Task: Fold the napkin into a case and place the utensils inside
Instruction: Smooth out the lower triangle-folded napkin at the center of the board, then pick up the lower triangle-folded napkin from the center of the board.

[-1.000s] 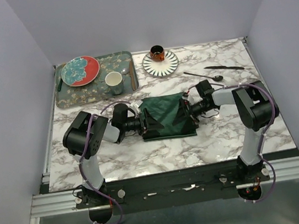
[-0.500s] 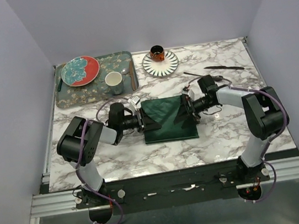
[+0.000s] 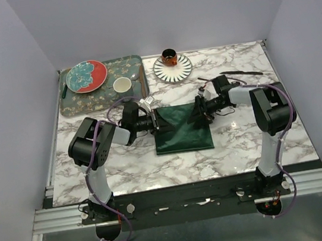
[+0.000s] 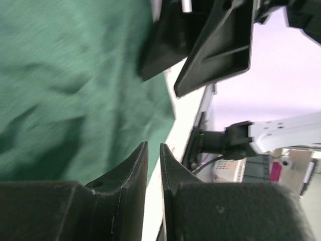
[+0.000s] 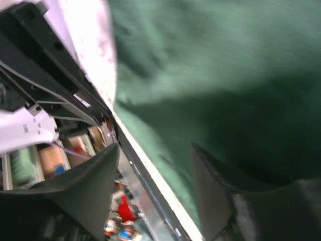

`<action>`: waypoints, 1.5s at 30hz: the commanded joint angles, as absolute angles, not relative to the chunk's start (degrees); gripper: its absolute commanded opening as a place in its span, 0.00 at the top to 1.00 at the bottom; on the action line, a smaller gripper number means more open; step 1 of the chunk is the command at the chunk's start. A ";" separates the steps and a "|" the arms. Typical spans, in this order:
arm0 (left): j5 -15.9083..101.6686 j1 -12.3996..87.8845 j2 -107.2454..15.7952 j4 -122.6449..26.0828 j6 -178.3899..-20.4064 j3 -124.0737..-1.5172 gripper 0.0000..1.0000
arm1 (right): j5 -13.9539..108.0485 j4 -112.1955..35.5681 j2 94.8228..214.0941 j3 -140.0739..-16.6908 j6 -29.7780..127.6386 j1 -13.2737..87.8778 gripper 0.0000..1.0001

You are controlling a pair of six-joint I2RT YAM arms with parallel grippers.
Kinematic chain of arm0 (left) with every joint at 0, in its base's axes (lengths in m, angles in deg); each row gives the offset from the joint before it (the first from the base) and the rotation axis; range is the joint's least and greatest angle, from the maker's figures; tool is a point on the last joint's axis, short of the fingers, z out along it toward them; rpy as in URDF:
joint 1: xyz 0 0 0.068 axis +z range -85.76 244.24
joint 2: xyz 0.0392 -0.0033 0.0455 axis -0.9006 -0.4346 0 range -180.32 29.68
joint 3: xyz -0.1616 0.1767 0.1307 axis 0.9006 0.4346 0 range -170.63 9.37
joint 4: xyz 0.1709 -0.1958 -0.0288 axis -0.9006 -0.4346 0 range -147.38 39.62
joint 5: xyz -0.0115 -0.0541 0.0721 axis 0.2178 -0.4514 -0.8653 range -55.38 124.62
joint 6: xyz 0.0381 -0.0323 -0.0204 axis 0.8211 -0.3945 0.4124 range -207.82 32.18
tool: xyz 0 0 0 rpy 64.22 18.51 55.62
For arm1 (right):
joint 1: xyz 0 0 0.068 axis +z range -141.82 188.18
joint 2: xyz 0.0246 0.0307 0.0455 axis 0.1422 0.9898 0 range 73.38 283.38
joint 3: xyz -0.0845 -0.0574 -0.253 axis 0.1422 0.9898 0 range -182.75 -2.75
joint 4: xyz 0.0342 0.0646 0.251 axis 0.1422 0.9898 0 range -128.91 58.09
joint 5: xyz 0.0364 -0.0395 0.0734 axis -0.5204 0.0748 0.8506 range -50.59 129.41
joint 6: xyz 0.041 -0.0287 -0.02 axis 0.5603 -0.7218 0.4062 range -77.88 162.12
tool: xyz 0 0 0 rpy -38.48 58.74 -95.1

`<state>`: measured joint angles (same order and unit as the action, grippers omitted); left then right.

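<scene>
Top: both arms have shifted a little toward the far side of the napkin [image 3: 181, 131]. It now lies flatter, a rough rectangle mid-surface [image 3: 241, 139] (it looked humped between them a second ago). I read this as a regrip for the next fold, with no case formed yet. The utensils [image 3: 241, 73], slim and matte black, sit untouched at far right.

Left wrist: left jaws have narrowed to a slit right at the cloth edge; can't tell if fabric is pinched. The cloth is soft with a faint sheen and shallow wrinkles.

Right wrist: right jaws stand wide with green cloth beneath, nothing gripped. View is blurred.
</scene>
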<state>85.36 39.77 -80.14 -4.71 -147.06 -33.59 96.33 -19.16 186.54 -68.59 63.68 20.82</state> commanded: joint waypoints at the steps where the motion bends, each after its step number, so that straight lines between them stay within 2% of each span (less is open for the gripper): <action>1: 82.35 40.16 -80.01 -19.69 -136.17 -34.40 0.76 | 92.15 -19.57 186.93 -64.02 64.09 18.20 0.41; 5: 81.64 40.51 -78.96 -26.91 -130.80 -35.45 0.78 | 94.59 -18.70 184.22 -62.16 63.30 18.19 0.51; 9: 83.39 40.34 -73.61 -31.55 -122.75 -37.11 0.78 | 95.22 -11.96 180.08 -67.60 58.22 17.85 0.51; 14: 83.05 40.16 -67.89 -43.86 -108.41 -42.82 0.74 | 85.13 -5.26 178.93 -76.39 51.35 15.74 0.50; 20: 78.66 40.07 -63.84 -56.62 -94.43 -47.31 0.70 | 72.73 -0.51 184.29 -84.12 47.04 14.68 0.50; 29: 75.58 40.16 -61.20 -58.21 -93.00 -47.05 0.67 | 66.21 1.34 191.93 -89.58 47.83 14.24 0.48; 38: 74.79 40.16 -61.02 -59.17 -92.39 -47.05 0.65 | 71.57 5.29 198.26 -96.43 48.88 14.06 0.42; 45: 74.17 40.42 -61.55 -60.32 -91.77 -48.11 0.65 | 74.12 7.41 200.55 -96.79 49.41 13.80 0.45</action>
